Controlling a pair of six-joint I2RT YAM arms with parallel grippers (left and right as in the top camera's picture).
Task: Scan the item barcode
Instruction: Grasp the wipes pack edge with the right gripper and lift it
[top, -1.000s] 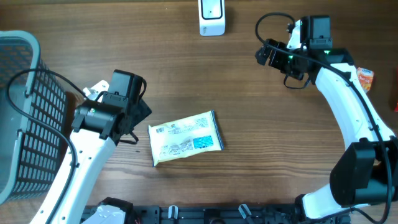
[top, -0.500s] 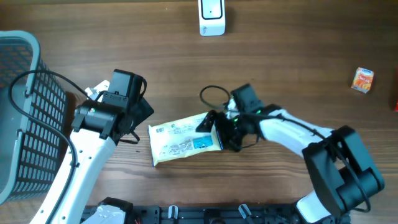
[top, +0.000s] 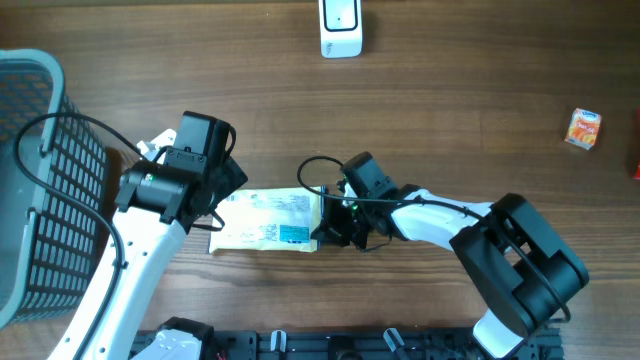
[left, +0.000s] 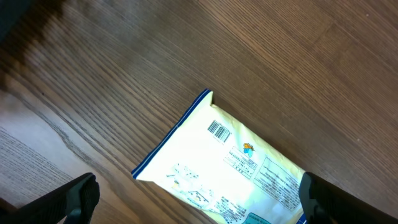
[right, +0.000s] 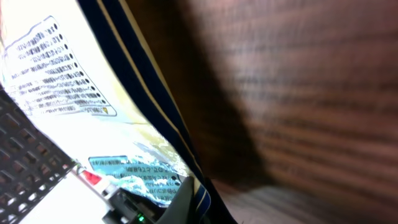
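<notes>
The right gripper (top: 325, 225) was clamped on the packet (top: 265, 218) edge (barcode (left: 217, 130) facing up); left gripper (left: 198, 194) stood wide open, empty.

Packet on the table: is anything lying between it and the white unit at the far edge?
Nothing visible. Bare table runs from the packet to the white unit. The right tool is shut on the packet's right edge; the orange carton sits far off to the side.
</notes>
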